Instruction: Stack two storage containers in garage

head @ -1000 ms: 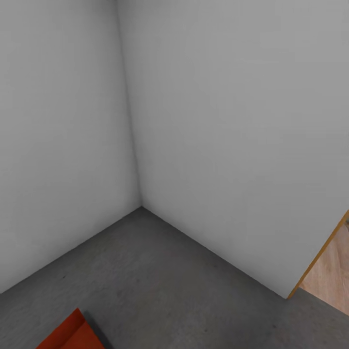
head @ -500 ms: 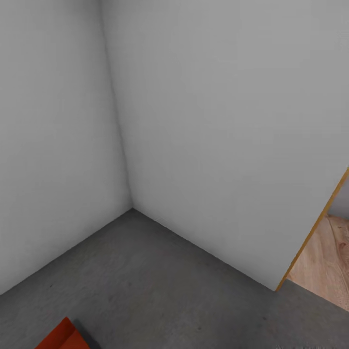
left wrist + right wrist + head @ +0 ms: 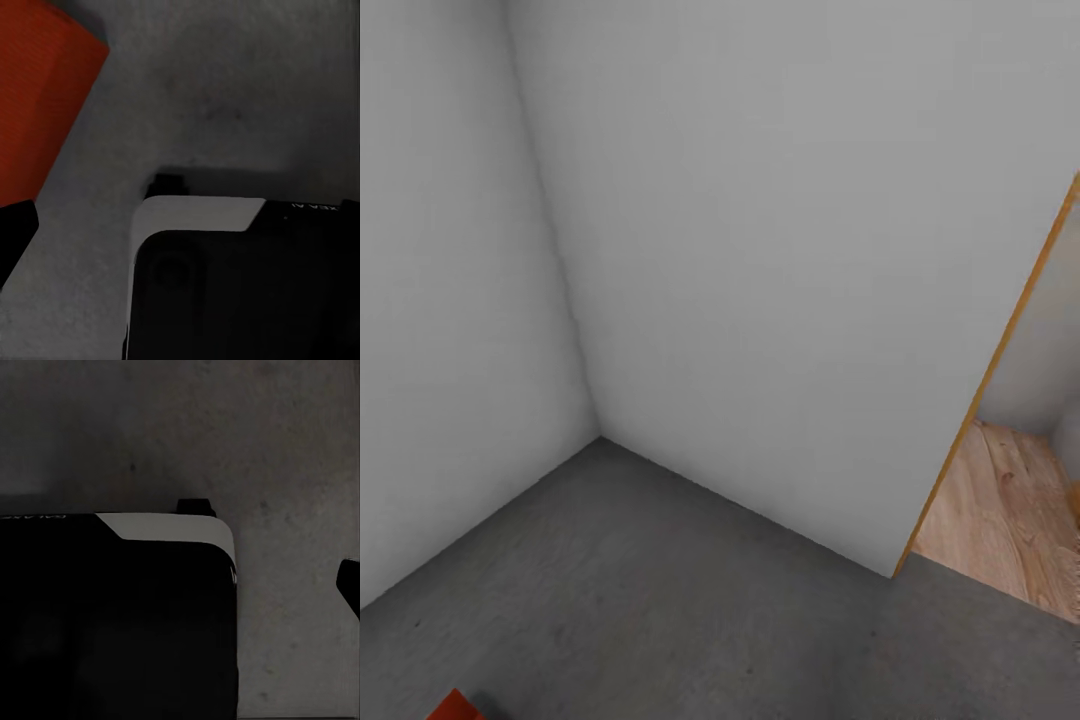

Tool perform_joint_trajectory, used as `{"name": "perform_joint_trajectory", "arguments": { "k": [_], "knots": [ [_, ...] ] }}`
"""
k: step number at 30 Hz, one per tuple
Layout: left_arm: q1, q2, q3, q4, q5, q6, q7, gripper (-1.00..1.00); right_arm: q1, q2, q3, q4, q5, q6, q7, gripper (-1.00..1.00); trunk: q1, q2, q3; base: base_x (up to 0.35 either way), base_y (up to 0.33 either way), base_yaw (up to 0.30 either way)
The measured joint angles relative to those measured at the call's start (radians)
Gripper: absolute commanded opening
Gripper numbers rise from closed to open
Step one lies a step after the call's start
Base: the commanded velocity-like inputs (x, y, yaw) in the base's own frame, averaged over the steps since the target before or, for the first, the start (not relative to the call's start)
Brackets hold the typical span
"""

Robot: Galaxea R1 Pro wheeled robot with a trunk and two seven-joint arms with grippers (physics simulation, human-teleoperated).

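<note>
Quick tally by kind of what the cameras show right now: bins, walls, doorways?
Storage container: 1, partly in frame, sitting on the floor
White walls: 2, meeting in a corner
Wood-framed doorway: 1
Total: 4

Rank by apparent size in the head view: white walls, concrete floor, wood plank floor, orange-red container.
1. White walls, most of the picture.
2. Concrete floor, the lower band.
3. Wood plank floor, a patch through the doorway.
4. Storage container, a corner sliver cut off by the frame, so its apparent size misleads.
</note>
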Motion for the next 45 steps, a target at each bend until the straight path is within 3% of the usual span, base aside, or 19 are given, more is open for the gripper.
{"name": "perform_joint_trajectory", "arguments": {
  "k": [45],
  "knots": [
    [0.0,0.0,0.0,0.0,0.0,0.0,0.0,1.0,0.0,0.0,0.0,0.0,0.0,0.0,0.0,1.0,0.0,0.0,0.0,0.0,0.0,-0.243]
  ]
}}
